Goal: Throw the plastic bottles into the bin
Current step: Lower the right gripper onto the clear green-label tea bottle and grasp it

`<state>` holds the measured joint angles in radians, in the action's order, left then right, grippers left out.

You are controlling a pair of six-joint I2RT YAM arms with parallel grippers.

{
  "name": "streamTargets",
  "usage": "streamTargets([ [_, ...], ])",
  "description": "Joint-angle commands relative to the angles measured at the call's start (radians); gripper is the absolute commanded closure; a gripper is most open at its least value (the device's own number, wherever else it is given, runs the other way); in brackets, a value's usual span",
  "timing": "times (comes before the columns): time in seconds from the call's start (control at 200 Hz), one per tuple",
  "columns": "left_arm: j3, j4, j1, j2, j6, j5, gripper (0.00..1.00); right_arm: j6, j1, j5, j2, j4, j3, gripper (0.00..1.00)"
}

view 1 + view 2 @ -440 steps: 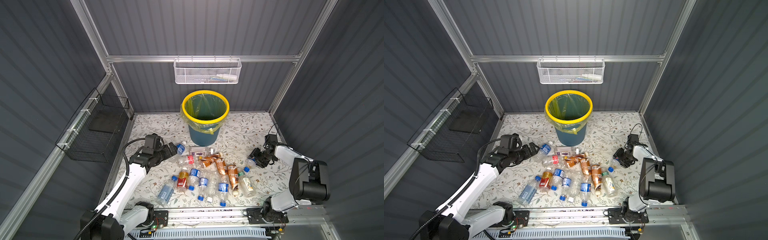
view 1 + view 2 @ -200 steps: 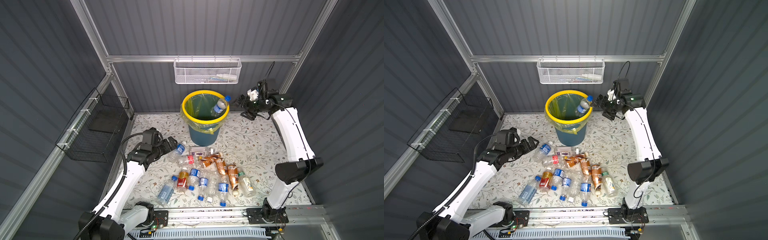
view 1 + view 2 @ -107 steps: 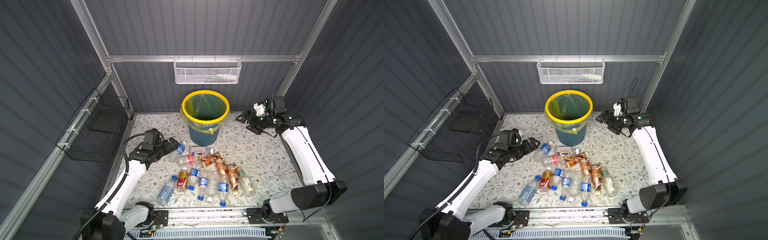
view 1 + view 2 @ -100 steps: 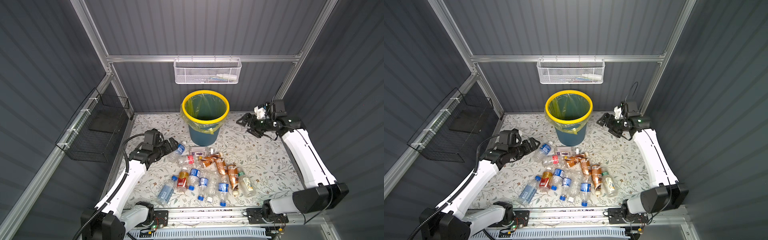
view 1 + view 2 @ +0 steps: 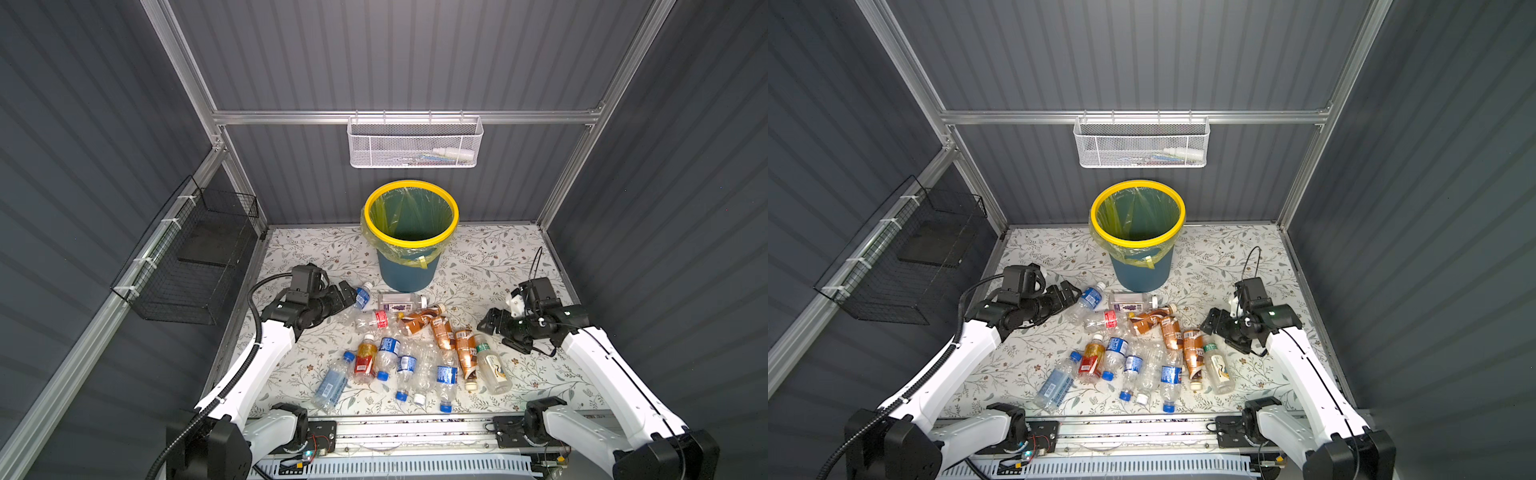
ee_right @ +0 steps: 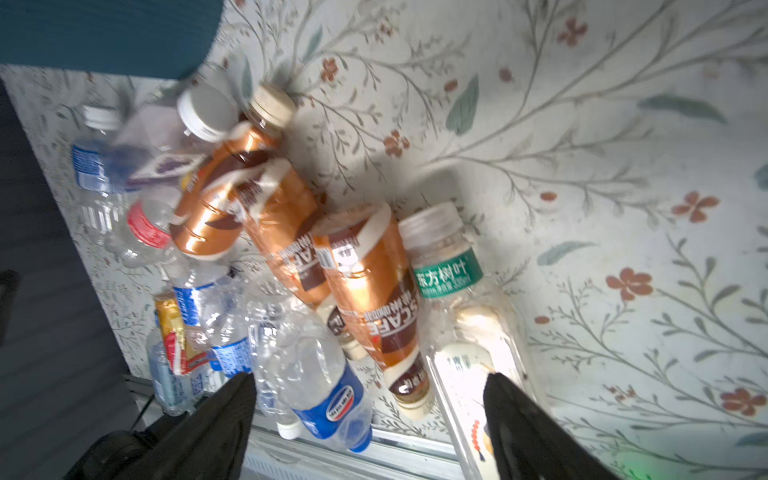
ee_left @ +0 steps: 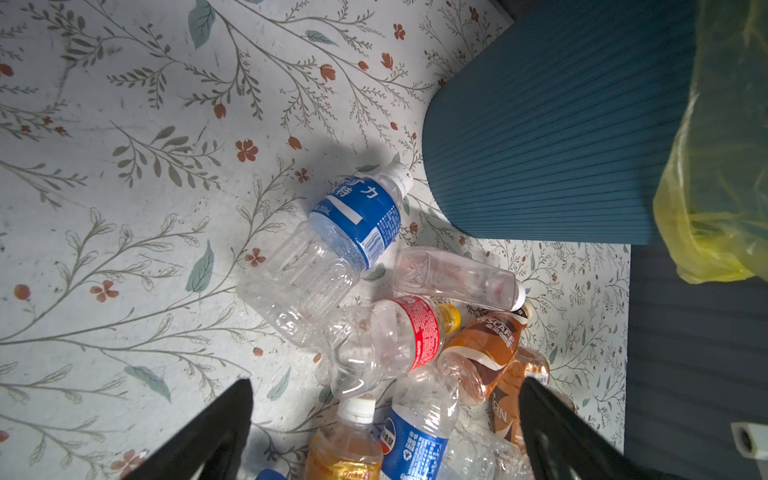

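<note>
Several plastic bottles (image 5: pixel 409 345) lie in a heap on the floral table in both top views. The bin (image 5: pixel 409 274), teal with a yellow rim and liner, stands behind them. My left gripper (image 5: pixel 347 291) is open just left of a blue-labelled bottle (image 7: pixel 353 224). In the left wrist view its fingertips (image 7: pixel 245 388) frame a red-labelled clear bottle (image 7: pixel 395 336). My right gripper (image 5: pixel 496 334) hangs open and empty over the heap's right side. The brown bottles (image 6: pixel 365 282) and a green-labelled one (image 6: pixel 446 266) lie below it.
A white mesh basket (image 5: pixel 415 143) hangs on the back rail above the bin. A black wire basket (image 5: pixel 195 257) is fixed to the left wall. Dark walls close three sides, and the arms' base rail (image 5: pixel 415 428) runs along the front edge.
My right arm swung down from beside the bin's rim to just over the heap's right side. The blue-capped bottle seen at the rim is gone from sight. The left arm barely shifted.
</note>
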<state>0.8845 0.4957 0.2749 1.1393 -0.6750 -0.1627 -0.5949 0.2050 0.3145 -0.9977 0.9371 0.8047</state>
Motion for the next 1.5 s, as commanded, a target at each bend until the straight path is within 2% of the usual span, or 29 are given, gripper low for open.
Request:
streamTargets([
  [0.0,-0.019,-0.018,-0.006,0.006,-0.013,-0.031,0.0,-0.062,0.047,-0.041,0.022,0.061,-0.059,0.1],
  [0.12,-0.022,-0.014,-0.007,0.005,-0.013,-0.034,0.0,-0.114,0.098,-0.075,0.025,0.086,-0.104,0.08],
  [0.335,-0.025,-0.017,-0.006,0.009,-0.009,-0.032,0.0,-0.17,0.138,-0.118,-0.01,0.082,-0.161,0.09],
  [0.5,-0.026,-0.023,-0.006,0.009,-0.012,-0.036,0.0,-0.186,0.137,-0.177,-0.059,0.033,-0.171,0.18],
  [0.61,-0.025,-0.02,-0.006,0.007,-0.01,-0.033,0.0,-0.19,0.122,-0.193,-0.096,-0.023,-0.173,0.29],
  [0.756,-0.021,-0.017,-0.006,0.002,-0.01,-0.031,0.0,-0.176,0.048,-0.179,-0.114,-0.09,-0.186,0.46],
  [0.931,-0.017,-0.014,-0.006,0.005,-0.005,-0.026,0.0,-0.115,-0.109,-0.144,-0.099,-0.13,-0.199,0.49],
  [1.081,-0.019,-0.028,-0.006,0.019,-0.013,-0.03,0.0,-0.073,-0.25,-0.141,-0.097,-0.168,-0.187,0.47],
  [1.191,-0.018,-0.037,-0.006,0.032,-0.014,-0.035,0.0,-0.049,-0.343,-0.13,-0.113,-0.206,-0.18,0.39],
  [1.306,-0.011,-0.037,-0.006,0.039,-0.016,-0.039,0.0,-0.036,-0.385,-0.126,-0.158,-0.225,-0.173,0.32],
  [1.381,-0.007,-0.034,-0.006,0.039,-0.014,-0.038,0.0,-0.033,-0.4,-0.124,-0.162,-0.232,-0.175,0.32],
  [1.496,-0.009,-0.033,-0.006,0.037,-0.015,-0.037,0.0,-0.029,-0.418,-0.121,-0.157,-0.239,-0.183,0.37],
])
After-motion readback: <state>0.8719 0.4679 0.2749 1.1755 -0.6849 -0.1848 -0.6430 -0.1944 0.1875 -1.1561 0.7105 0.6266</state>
